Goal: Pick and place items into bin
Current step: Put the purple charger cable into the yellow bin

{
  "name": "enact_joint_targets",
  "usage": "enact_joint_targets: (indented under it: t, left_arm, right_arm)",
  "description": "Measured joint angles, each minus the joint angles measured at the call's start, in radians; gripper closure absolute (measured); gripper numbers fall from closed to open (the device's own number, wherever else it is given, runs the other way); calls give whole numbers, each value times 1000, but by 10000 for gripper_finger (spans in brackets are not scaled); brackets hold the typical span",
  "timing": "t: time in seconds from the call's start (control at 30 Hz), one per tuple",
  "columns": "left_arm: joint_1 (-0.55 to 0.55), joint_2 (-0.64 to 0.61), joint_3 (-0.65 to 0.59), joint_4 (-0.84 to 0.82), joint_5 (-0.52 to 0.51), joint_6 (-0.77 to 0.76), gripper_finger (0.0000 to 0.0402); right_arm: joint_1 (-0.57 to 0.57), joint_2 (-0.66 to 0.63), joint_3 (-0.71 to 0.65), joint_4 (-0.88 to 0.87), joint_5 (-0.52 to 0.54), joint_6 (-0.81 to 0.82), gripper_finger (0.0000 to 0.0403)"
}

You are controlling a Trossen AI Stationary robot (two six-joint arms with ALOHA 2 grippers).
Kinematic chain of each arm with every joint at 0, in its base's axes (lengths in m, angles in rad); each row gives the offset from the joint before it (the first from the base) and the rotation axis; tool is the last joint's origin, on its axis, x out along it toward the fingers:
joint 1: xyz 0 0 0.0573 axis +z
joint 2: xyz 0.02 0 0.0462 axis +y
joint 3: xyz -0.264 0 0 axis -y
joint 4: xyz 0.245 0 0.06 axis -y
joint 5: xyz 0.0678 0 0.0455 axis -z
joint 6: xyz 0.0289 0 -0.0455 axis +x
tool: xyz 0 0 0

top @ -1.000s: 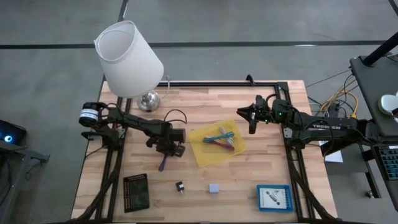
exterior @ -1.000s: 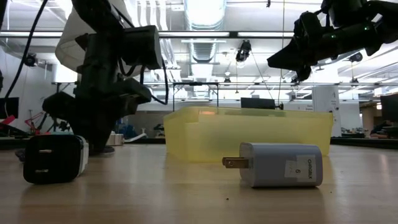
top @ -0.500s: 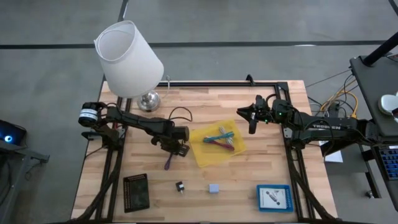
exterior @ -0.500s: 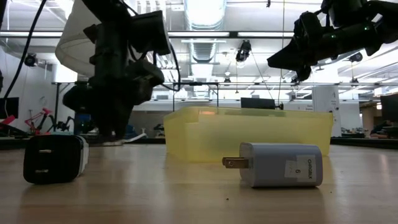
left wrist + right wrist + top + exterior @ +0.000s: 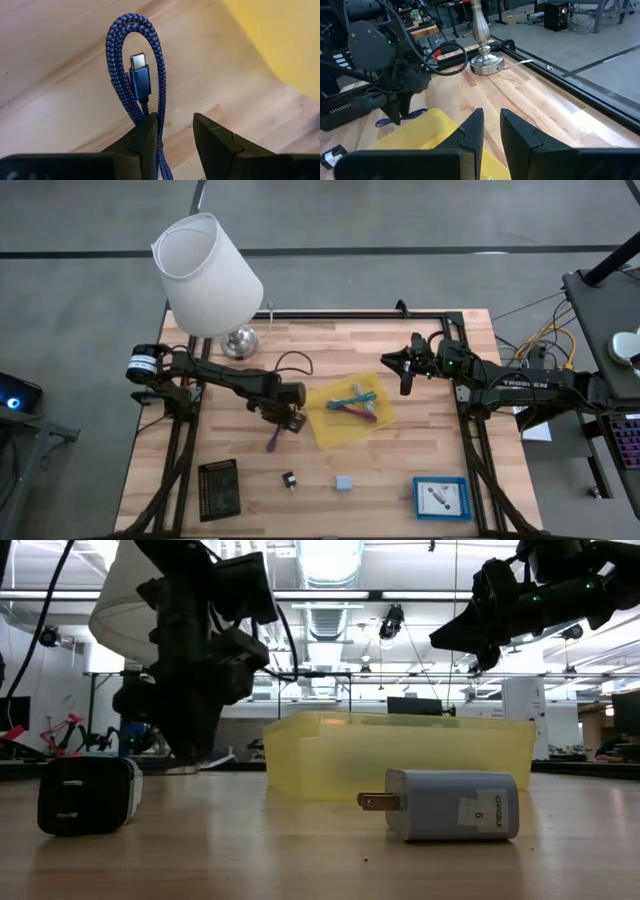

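My left gripper is just left of the yellow bin, shut on a purple-blue braided cord. The cord's folded loop and its USB plug stick out past the fingertips. The bin holds teal and magenta cords. A grey-blue cube and a tiny black piece lie on the table nearer the front edge; in the low view they show as a grey plug and a black plug. My right gripper hovers right of the bin, empty, its fingers a narrow gap apart. My left gripper holds the purple-blue cord at its folded strands, below the loop, and they lie against the inner face of one finger. The fingers point down and slant toward the near edge. The loop runs on along the fingers; whether it touches the table I cannot tell.
A white lamp with a metal base stands at the far left. A black board lies at the front left. A blue tray holding small items sits at the front right. A dark rail runs along the far edge.
My left gripper has moved toward the table's right edge, closer to the yellow bin. It stays shut on the cord, which has come along with it. My right gripper has kept still.
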Motion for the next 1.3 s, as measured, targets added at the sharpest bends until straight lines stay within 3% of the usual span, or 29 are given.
enact_joint_targets:
  t: [0.3,0.67,1.03,1.3]
  left_arm:
    - [0,-14,2,53,0,38,292]
    - [2,-146,-1,105,-27,46,292]
    - [36,-214,-9,456,-83,66,292]
    - [41,-127,-9,694,-105,145,292]
  right_arm:
    - [0,0,0,0,0,2,349]
    - [-1,0,0,0,0,2,349]
    - [0,0,0,0,0,2,349]
    - [0,0,0,0,0,2,349]
